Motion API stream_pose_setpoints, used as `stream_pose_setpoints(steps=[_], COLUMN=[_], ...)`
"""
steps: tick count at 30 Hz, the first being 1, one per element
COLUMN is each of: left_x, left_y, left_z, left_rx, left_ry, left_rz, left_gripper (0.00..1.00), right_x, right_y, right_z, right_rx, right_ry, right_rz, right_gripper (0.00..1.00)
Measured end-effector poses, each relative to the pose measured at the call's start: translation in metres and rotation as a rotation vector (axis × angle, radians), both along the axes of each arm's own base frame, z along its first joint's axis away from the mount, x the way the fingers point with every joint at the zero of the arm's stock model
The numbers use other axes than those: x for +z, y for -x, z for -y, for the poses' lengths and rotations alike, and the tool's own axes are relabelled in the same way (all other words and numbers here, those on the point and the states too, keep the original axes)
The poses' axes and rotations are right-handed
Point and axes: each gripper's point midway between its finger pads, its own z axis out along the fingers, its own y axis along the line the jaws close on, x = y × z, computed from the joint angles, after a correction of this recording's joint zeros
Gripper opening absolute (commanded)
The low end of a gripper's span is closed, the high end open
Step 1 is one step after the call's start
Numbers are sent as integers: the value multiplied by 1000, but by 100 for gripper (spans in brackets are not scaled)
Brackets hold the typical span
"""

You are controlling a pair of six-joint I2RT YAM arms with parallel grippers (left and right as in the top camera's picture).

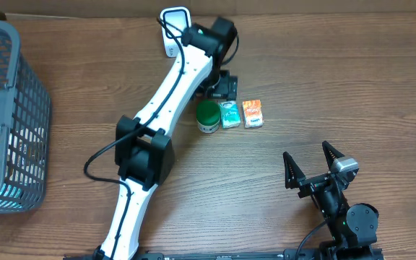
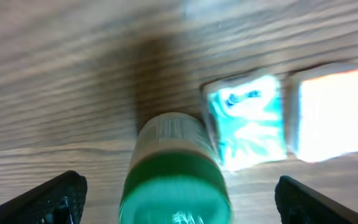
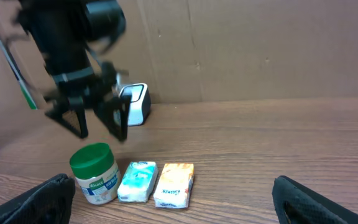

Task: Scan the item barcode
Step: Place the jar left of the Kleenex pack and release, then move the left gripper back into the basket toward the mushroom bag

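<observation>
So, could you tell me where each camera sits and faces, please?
Overhead: above the table, facing down; left arm, right arm show.
Left wrist: on the left arm, facing down at the green-lidded jar; own fingers at corners.
Right wrist: low, facing the back wall and scanner; own fingers at corners.
Shared: all show the jar, teal packet, orange packet.
</observation>
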Motion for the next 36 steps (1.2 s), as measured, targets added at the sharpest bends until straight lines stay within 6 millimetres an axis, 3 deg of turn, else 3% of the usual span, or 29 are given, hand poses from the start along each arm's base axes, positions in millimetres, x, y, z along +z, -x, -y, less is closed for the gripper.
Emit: stream_pose_setpoints(steps=[7,10,14,18,25,31,36], left_x=[113,170,220,242,252,263,281], left_y=[-5,5,26,45,54,51,68], left_z=[-9,-26,-54,-78,-129,-214,-288], left_rx=[11,12,19,12,96,326,553], left_ry=[101,147,165,152,112,64,28], left_rz=[239,357,448,478,477,513,571], left_gripper=[100,100,100,100,90,89,89], right_x=[0,0,0,0,0,0,0], right_y=[0,0,0,0,0,0,0], right_z=[0,0,0,0,0,0,0], right_rx=[1,0,0,0,0,1,0], right_ry=[0,1,0,0,0,0,0], right_rz=[0,1,0,0,0,0,0], right_gripper=[100,100,100,100,100,100,100])
